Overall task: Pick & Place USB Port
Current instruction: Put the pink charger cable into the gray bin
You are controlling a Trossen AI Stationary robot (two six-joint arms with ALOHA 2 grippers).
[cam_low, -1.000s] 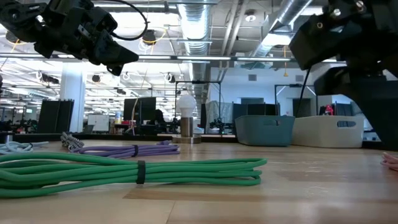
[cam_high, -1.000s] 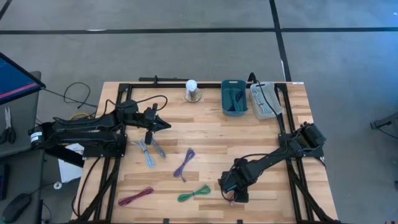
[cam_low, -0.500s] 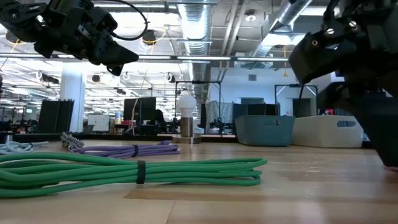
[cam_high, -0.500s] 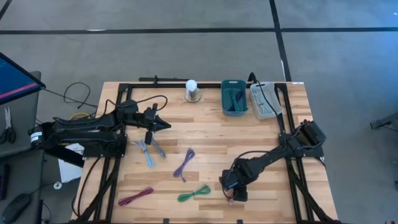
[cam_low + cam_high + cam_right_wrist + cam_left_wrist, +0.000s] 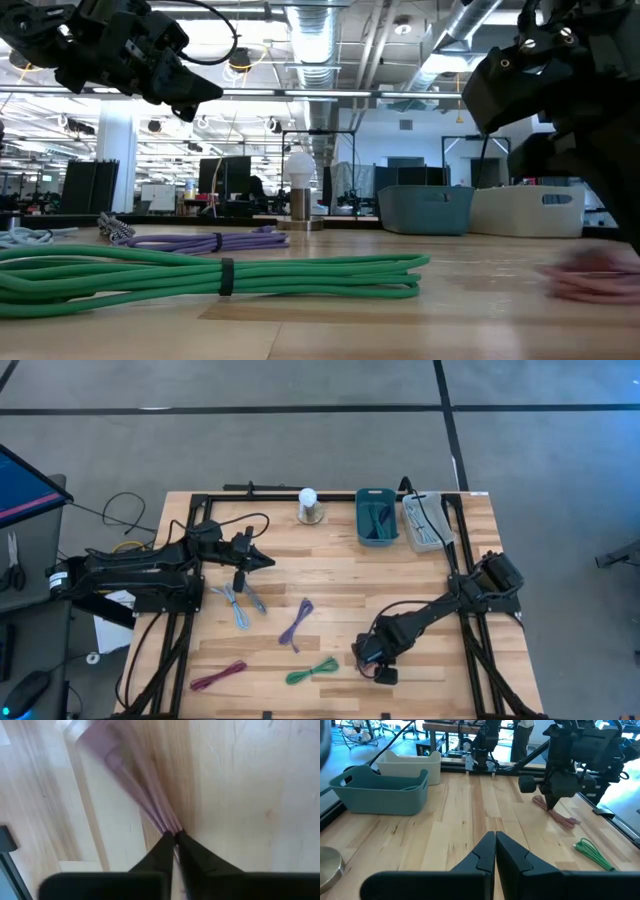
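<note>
The pink cable (image 5: 150,805) lies on the table (image 5: 420,575) near its front edge, pinched near its middle in my right gripper (image 5: 173,836) — fingers closed on it. My left gripper (image 5: 495,837) hovers closed and empty, well apart. The grab looks done; lifting and carrying to the teal bin (image 5: 376,517) remain.

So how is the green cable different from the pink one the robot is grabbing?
The green cable lies alone on the table, with no gripper touching it; the pink cable is pinched near its middle by the shut right gripper. In the low view the green cable looks sharp and still, while the pink cable looks smeared. Both are thin cables bunched into long bundles.
</note>
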